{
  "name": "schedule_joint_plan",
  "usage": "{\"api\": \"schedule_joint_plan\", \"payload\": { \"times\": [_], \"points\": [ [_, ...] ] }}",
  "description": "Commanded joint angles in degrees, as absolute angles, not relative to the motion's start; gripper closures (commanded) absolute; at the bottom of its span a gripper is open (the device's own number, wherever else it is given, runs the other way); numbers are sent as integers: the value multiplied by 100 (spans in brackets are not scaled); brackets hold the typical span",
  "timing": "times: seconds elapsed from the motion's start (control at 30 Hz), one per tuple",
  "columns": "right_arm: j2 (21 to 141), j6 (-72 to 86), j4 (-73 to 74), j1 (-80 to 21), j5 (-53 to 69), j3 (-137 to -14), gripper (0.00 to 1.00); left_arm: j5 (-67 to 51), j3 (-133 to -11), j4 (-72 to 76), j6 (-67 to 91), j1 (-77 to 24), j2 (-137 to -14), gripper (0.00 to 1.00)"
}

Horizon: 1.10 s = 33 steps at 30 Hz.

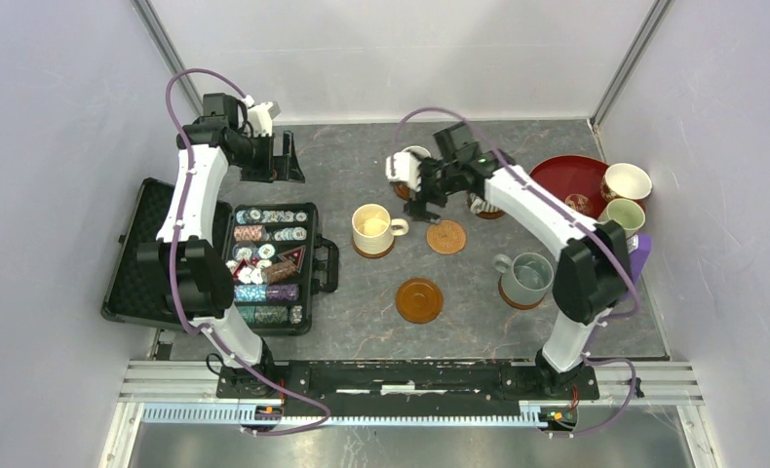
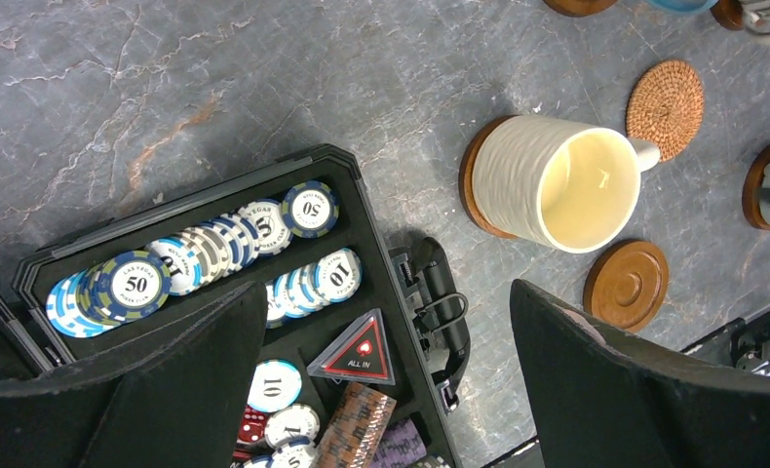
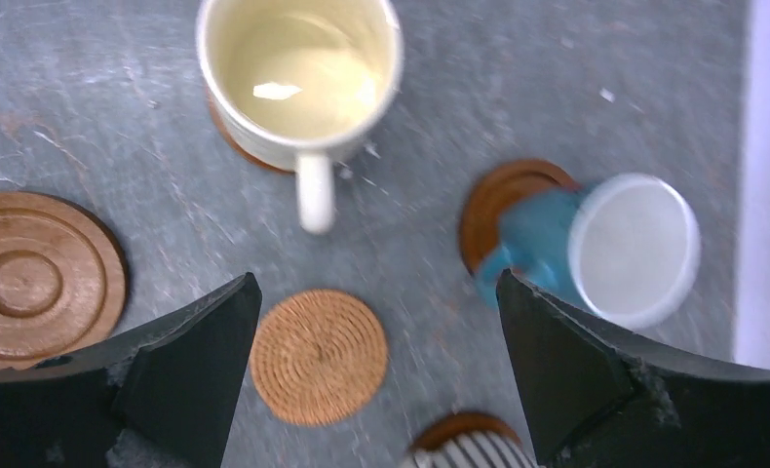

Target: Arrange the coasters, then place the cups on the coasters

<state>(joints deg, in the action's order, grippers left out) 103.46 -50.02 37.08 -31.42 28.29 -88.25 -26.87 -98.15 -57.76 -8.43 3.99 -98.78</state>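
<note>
Above the woven orange round coaster (image 3: 319, 356), right gripper (image 3: 376, 283) wide, empty; I'd rise straight, clearing the blue ceramic mug (image 3: 532, 244).

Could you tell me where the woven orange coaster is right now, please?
In the top view the woven coaster lies bare mid-table, just right of the cream mug and beneath the right gripper.

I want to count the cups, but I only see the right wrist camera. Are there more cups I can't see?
Observer: Yes, a white cup and a green cup wait by the red tray.
Operator: Any others already on coasters?
Observer: A grey cup stands on its own coaster.
Operator: What about the other arm?
Observer: The left pincer hangs open near a case of poker chips.
</note>
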Motion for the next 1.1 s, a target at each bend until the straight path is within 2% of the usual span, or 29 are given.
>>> {"api": "schedule_joint_plan", "payload": {
  "times": [0.0,0.13,0.27,0.57,0.73,0.83,1.07],
  "points": [
    [9750,-4544,3787,-2613,2764,-9122,2,-2975,-9841,-5735,-1074,386,-9634,0],
    [9815,-3547,3717,-1780,2477,-9689,2,-3004,-9994,-5733,-1039,386,-9758,0],
    [10017,-2546,4008,-1076,1594,-10292,2,-3014,-10161,-5730,-996,380,-9891,0],
    [9689,-647,3867,261,-615,-9287,2,-3154,-10343,-5644,-851,387,-10136,0],
    [9812,-18,3806,439,-1942,-9123,7,-3230,-10406,-5648,-822,388,-10257,0],
    [9823,372,3827,453,-2584,-9010,15,-3210,-10470,-5643,-809,385,-10290,0],
    [9758,1079,4148,590,-2620,-8626,18,-3182,-10734,-5771,-798,386,-10392,0]
  ]
}}
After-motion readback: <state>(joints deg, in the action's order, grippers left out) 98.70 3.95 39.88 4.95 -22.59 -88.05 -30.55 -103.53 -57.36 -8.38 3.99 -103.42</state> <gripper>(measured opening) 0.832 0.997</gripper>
